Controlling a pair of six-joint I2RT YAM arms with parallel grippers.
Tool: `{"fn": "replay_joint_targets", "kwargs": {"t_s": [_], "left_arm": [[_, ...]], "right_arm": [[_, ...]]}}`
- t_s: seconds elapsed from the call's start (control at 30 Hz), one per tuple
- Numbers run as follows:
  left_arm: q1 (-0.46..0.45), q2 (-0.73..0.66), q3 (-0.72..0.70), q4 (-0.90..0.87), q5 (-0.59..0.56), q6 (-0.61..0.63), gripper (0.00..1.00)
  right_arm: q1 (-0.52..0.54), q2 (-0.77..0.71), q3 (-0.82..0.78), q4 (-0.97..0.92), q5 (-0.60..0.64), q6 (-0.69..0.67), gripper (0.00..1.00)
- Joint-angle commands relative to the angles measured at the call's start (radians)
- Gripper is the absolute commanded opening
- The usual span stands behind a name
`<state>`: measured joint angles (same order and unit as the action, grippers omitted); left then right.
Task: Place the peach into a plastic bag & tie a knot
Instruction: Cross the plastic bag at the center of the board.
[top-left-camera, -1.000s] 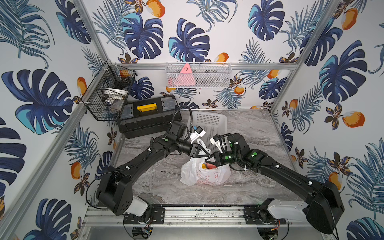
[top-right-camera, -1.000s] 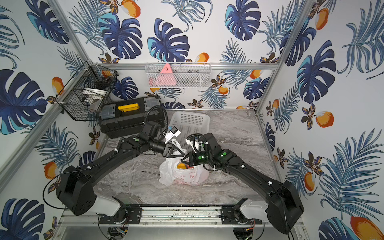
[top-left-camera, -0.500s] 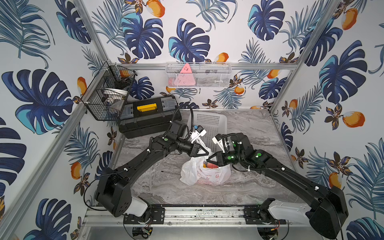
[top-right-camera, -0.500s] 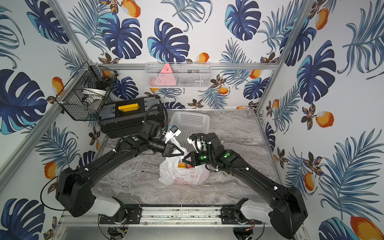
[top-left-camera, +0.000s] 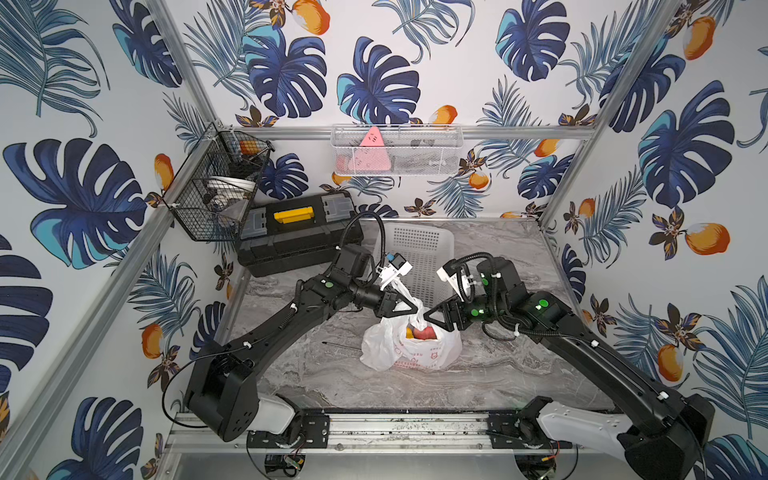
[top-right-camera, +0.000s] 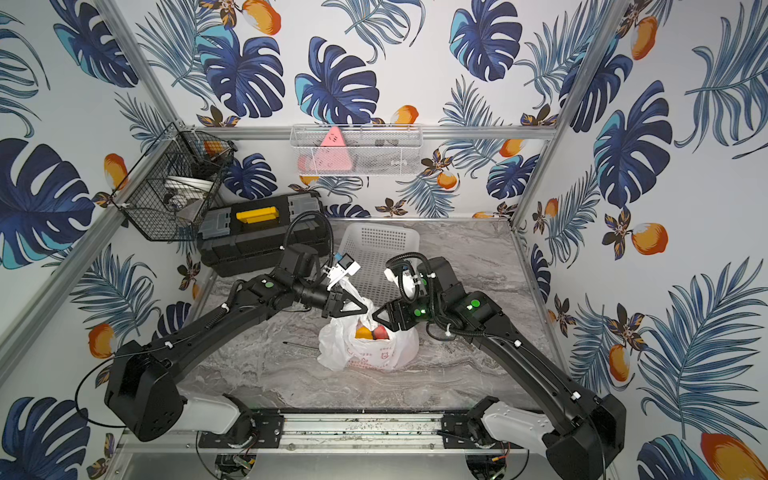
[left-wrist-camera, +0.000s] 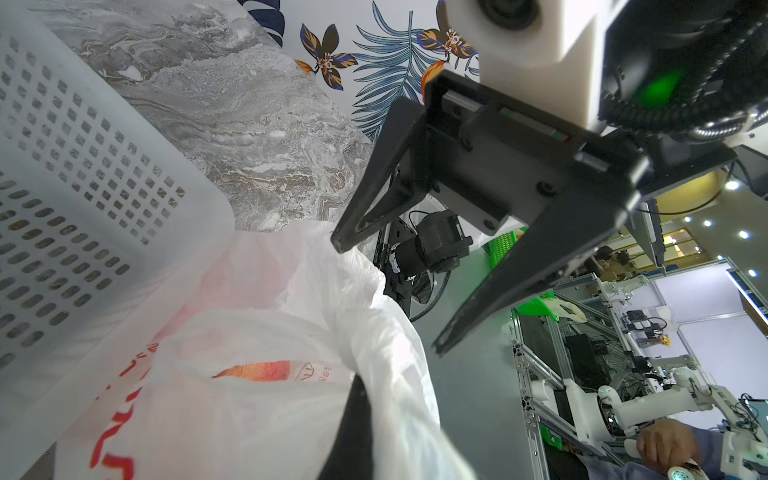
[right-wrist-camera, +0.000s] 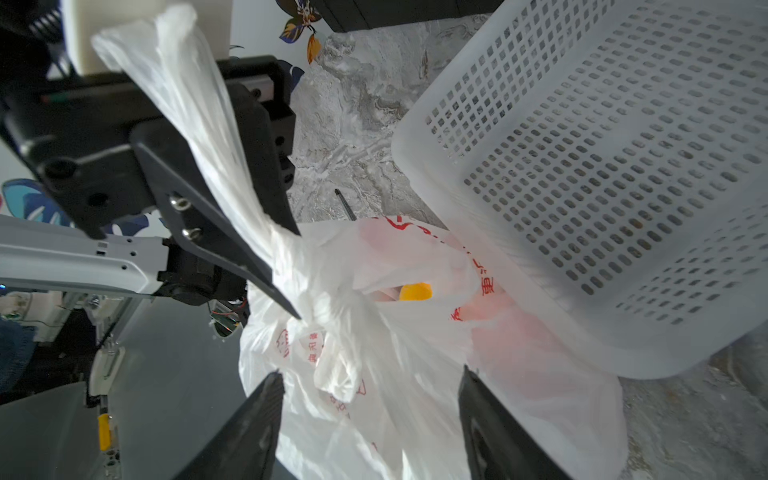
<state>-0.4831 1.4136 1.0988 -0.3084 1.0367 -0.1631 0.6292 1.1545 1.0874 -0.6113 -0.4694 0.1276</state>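
The plastic bag (top-left-camera: 409, 353) (top-right-camera: 365, 353) stands mid-table, white with red print. Through its mouth shows the red-and-orange peach (top-left-camera: 424, 332) (top-right-camera: 378, 332) (left-wrist-camera: 257, 370). My left gripper (top-left-camera: 415, 309) (top-right-camera: 365, 309) (right-wrist-camera: 297, 274) is shut on a twisted white handle strand (right-wrist-camera: 199, 124), holding it up from the bag's top. In the left wrist view the film wraps over the left gripper (left-wrist-camera: 361, 399). My right gripper (top-left-camera: 432, 318) (top-right-camera: 376, 318) (left-wrist-camera: 390, 297) (right-wrist-camera: 370, 390) faces it, open, just above the bag with nothing gripped. A loose handle end (right-wrist-camera: 336, 374) hangs just beyond its fingertips. Whether the handles form a knot I cannot tell.
A white perforated basket (top-left-camera: 419, 249) (right-wrist-camera: 602, 166) lies just behind the bag, touching it. A black toolbox (top-left-camera: 291, 232) stands at the back left, with a wire basket (top-left-camera: 216, 195) on the left wall and a mesh shelf (top-left-camera: 395, 149) on the back wall. A thin dark stick (top-left-camera: 336, 344) lies left of the bag.
The right gripper has opened and let go of the bag. The left gripper has shut on the handle strand and holds it up.
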Motion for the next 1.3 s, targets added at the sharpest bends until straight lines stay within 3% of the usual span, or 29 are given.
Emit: {"fn": "replay_joint_targets", "kwargs": {"t_s": [0.0, 0.2, 0.67, 0.8, 1.0, 1.27], "left_arm": [[-0.003, -0.003, 0.006, 0.015, 0.029, 0.039, 0.0], [-0.004, -0.004, 0.02, -0.014, 0.028, 0.063, 0.0], [-0.012, -0.009, 0.013, 0.0, 0.045, 0.056, 0.0], [-0.013, -0.007, 0.016, -0.001, 0.043, 0.053, 0.0], [-0.012, -0.004, 0.012, 0.0, 0.038, 0.04, 0.0], [-0.011, -0.015, 0.002, 0.006, 0.02, 0.02, 0.12]], "right_arm": [[0.019, 0.037, 0.038, -0.041, 0.028, -0.125, 0.66], [0.082, 0.123, 0.094, -0.135, 0.093, -0.222, 0.6], [0.093, 0.182, 0.077, 0.019, 0.144, -0.166, 0.51], [0.093, 0.19, 0.063, 0.061, 0.141, -0.153, 0.42], [0.093, 0.16, -0.014, 0.194, 0.152, -0.099, 0.19], [0.093, 0.131, -0.107, 0.345, 0.153, -0.033, 0.03]]}}
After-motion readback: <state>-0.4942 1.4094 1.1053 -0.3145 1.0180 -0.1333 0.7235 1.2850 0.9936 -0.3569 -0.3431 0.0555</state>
